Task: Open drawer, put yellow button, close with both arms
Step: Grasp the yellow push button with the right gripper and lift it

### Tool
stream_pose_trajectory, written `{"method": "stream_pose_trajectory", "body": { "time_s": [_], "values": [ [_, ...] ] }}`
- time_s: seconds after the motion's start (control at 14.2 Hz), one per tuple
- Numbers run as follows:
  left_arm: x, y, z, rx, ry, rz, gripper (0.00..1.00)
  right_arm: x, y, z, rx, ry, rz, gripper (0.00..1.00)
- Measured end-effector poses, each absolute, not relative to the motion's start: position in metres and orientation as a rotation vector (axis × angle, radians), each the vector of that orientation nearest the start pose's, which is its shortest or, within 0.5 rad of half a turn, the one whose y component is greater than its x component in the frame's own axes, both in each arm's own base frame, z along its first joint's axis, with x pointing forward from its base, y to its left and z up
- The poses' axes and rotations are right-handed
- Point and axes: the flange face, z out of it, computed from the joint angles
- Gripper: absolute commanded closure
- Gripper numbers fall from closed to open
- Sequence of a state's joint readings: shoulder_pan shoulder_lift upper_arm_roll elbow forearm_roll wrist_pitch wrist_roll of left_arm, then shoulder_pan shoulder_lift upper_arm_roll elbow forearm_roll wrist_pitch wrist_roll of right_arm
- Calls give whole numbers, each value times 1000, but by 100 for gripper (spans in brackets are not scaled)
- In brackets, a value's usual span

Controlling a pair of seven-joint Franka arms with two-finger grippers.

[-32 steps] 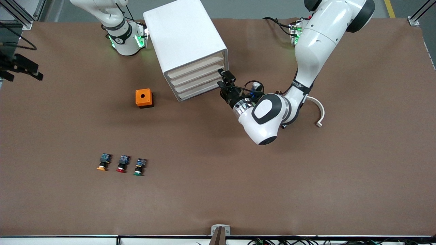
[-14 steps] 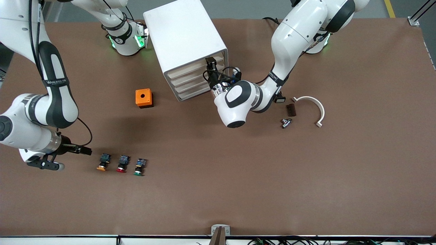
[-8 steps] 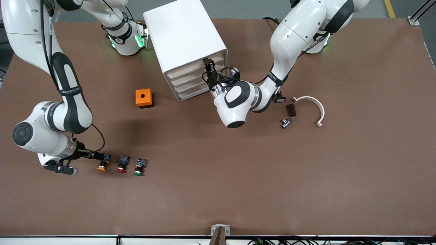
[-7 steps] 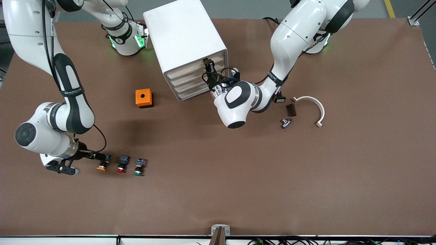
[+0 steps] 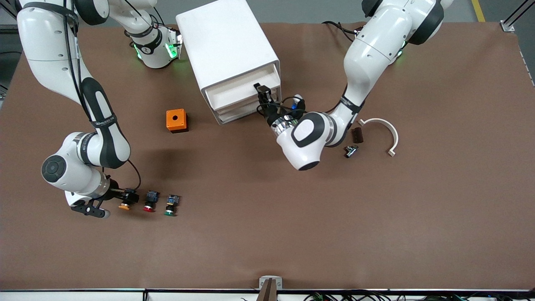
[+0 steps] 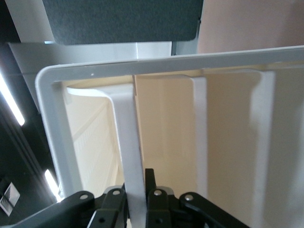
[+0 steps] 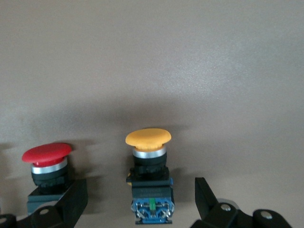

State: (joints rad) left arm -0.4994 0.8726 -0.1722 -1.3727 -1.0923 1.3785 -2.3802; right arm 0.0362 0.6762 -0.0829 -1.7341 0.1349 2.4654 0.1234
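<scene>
Now that my left gripper [image 5: 262, 93], clamped on the drawer [image 5: 240, 90] front, has drawn it partly out of the cabinet [image 5: 221, 37], my right gripper [image 5: 127, 195] has arrived, fingers spread, around the yellow button [image 7: 148, 164] on the table [image 5: 376, 217], ready to close.

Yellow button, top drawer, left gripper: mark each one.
yellow button [image 7: 148, 137], right wrist view, on its round cap.
drawer [image 5: 234, 94], front view, on its pulled-out white tray.
left gripper [image 5: 262, 93], front view, at the drawer's front edge.
</scene>
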Motion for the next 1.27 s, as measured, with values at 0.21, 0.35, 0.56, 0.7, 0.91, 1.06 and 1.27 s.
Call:
{"method": "stream_pose_trajectory", "body": {
  "time_s": [0.21, 0.35, 0.56, 0.7, 0.91, 1.06, 1.27],
  "values": [
    [496, -459, 232, -1002, -1716, 1556, 87, 672, -27, 186, -3080, 395, -99, 0],
    [508, -448, 233, -984, -1744, 1576, 87, 670, -28, 182, -3082, 397, -92, 8],
    [522, -436, 233, -964, -1778, 1595, 79, 667, -28, 179, -3083, 398, -79, 26],
    [524, -434, 232, -960, -1791, 1597, 55, 664, -28, 175, -3084, 399, -66, 65],
    [529, -432, 226, -997, -1819, 1623, 12, 664, -30, 176, -3085, 401, -67, 99],
    [536, -429, 228, -1084, -1822, 1674, 0, 664, -25, 178, -3085, 392, -61, 100],
    [551, -423, 241, -1198, -1824, 1741, 0, 664, -6, 208, -3066, 457, 69, 100]
  ]
}}
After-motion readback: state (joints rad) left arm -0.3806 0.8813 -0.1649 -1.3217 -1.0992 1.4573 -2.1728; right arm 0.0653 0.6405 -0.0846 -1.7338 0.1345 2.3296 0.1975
